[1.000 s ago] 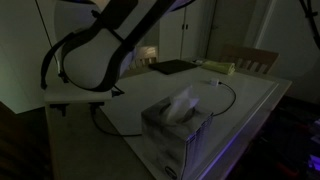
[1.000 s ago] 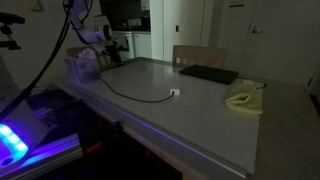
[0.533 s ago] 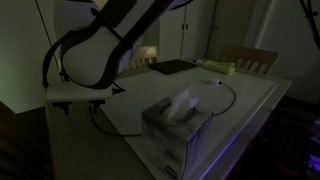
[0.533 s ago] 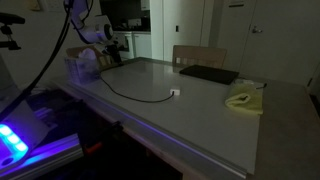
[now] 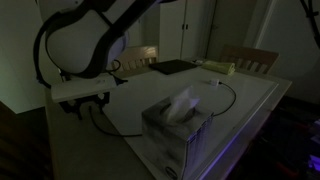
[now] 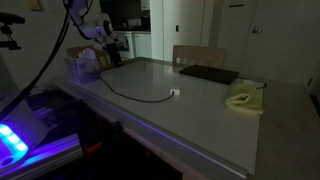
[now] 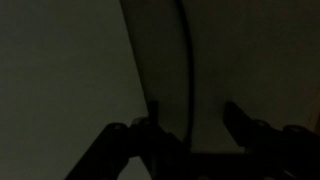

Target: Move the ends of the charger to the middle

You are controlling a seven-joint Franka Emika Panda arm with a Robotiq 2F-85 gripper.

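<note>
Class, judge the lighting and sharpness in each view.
In an exterior view the room is dim and the tissue box looks soft; in an exterior view a blue glow brightens one corner; the wrist view is near black, the charger only a silhouette.

This is a home, most likely a dining corner next to a kitchen, seen in low light. A large white rectangular bench [image 6: 200, 112] takes up most of the room. A pale wooden chair with a slatted back [image 6: 195, 54] is drawn up at its twelve o'clock edge. Household things lie on the bench:

- a pale cardboard tissue box with a white tissue standing out of it [image 5: 176, 122]
- a crumpled yellowish cloth [image 6: 243, 100] at three o'clock
- a flat black rectangular pad [image 6: 208, 74] at one o'clock

Behind, at eleven o'clock, are what look like white kitchen cupboard fronts [image 6: 125, 13], and tall white interior doors [image 6: 222, 30] stand at one o'clock. A black camera on a stand [image 6: 10, 30] at nine o'clock and a blue-violet glowing light [image 6: 11, 140] at seven o'clock mark it as a home fitted out for recording.
</note>
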